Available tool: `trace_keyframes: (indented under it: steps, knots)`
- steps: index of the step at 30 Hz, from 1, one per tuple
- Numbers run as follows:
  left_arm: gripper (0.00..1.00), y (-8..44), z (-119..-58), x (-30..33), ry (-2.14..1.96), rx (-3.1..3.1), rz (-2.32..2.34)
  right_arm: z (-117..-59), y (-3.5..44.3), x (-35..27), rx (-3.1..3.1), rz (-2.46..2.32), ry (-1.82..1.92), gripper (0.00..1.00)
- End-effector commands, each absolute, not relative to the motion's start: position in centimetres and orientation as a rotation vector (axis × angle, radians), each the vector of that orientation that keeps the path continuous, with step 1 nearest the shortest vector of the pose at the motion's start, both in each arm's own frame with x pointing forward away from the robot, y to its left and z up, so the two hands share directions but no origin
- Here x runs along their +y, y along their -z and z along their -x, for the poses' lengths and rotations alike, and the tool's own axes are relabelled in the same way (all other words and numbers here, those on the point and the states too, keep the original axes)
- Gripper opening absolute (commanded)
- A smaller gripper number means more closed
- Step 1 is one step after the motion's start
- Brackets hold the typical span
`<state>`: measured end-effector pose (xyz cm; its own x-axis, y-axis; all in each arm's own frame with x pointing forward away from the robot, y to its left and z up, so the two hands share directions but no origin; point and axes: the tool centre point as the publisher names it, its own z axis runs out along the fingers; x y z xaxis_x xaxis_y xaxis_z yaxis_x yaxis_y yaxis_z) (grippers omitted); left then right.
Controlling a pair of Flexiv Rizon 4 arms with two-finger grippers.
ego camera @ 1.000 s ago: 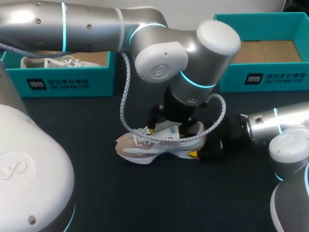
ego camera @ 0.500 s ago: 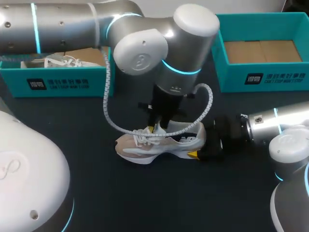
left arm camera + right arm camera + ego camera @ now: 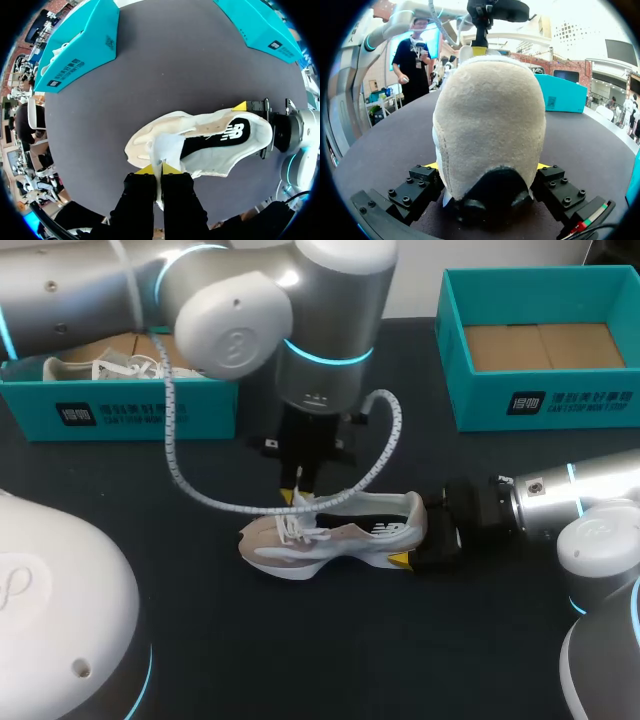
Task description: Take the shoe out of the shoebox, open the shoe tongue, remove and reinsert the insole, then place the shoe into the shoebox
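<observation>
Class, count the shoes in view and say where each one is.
2. One shoe lies on the table, heel in the right hand; a second shoe sits in the left shoebox, partly hidden.

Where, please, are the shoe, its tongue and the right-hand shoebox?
shoe (image 3: 350, 537): head view, its side panel.
tongue (image 3: 167, 145): left wrist view, middle of the raised pale flap.
right-hand shoebox (image 3: 600, 405): head view, its front wall.

Shoes: two; shoe (image 3: 330, 533) mid-table, another shoe (image 3: 95, 368) boxed
Shoeboxes: two; shoebox (image 3: 130, 412) far-left corner, shoebox (image 3: 545, 400) far-right corner
Grippers: two; left gripper (image 3: 298, 498), right gripper (image 3: 428, 545)
</observation>
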<state>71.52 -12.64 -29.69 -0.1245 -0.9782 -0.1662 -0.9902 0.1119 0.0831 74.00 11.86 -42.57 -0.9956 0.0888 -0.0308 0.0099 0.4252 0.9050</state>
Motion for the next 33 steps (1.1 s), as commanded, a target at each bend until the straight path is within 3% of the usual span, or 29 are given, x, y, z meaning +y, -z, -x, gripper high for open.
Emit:
trace_keyframes:
  steps: [1, 17, 19, 23, 26, 28, 33]
  knots:
    - [0.0, 30.0, -71.0, -10.4, -0.151, 2.318, 2.078, -73.8, 43.1, 12.1, 2.589, -0.091, -1.641, 0.0]
    - [0.0, 36.3, -70.8, -7.1, -0.309, 2.186, 2.083, -73.8, 43.1, 12.1, 2.589, -0.091, -1.641, 0.0]
    - [0.19, 36.7, -70.9, -6.8, -0.3, 2.161, 2.076, -73.8, 43.1, 12.1, 2.589, -0.091, -1.641, 0.0]
    - [0.47, 36.9, -70.8, -6.3, -0.284, 2.163, 2.101, -73.8, 43.1, 12.1, 2.589, -0.091, -1.641, 0.0]
    - [0.85, 36.8, -70.6, -5.8, -0.209, 2.148, 2.115, -73.8, 43.1, 12.1, 2.589, -0.091, -1.641, 0.0]
    - [1.0, 36.9, -70.5, -5.4, -0.198, 2.142, 2.142, -73.8, 43.1, 12.1, 2.589, -0.091, -1.641, 0.0]
    - [1.0, 35.5, -70.8, -4.5, -0.087, 2.175, 2.181, -73.8, 43.1, 12.1, 2.589, -0.091, -1.641, 0.0]
